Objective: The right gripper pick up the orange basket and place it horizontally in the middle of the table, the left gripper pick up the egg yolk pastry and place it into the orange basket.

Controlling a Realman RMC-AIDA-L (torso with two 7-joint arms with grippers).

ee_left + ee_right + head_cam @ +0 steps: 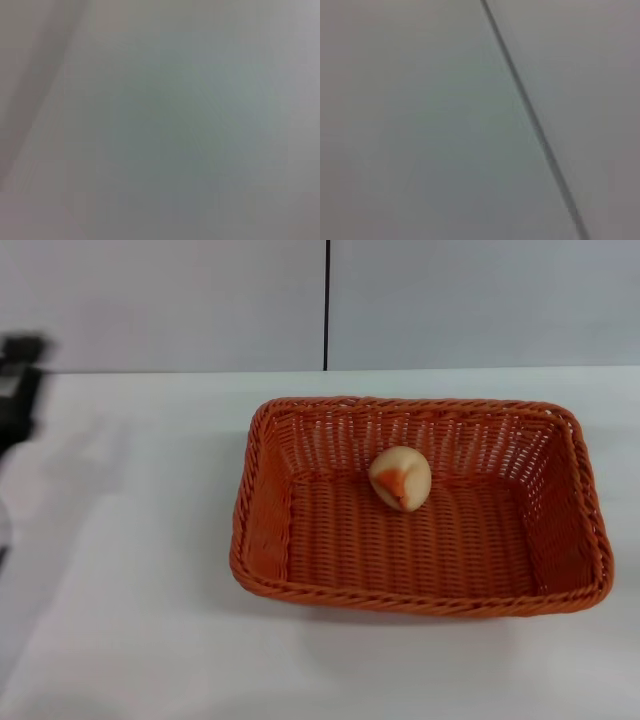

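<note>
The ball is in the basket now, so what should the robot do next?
Probably just pull the left claw away and rest. The pastry already sits inside the basket, which lies flat on the table, and nothing is holding either. The right claw is out of sight.

Orange basket [420,580] of woven wicker, rectangular, set flat and lengthwise on the white table [130,570], right of centre, egg yolk pastry [400,478] held inside near the far wall, orange-red patch turned forward.

Orange woven basket [420,585], cream pastry [400,478] with orange-red patch
</note>
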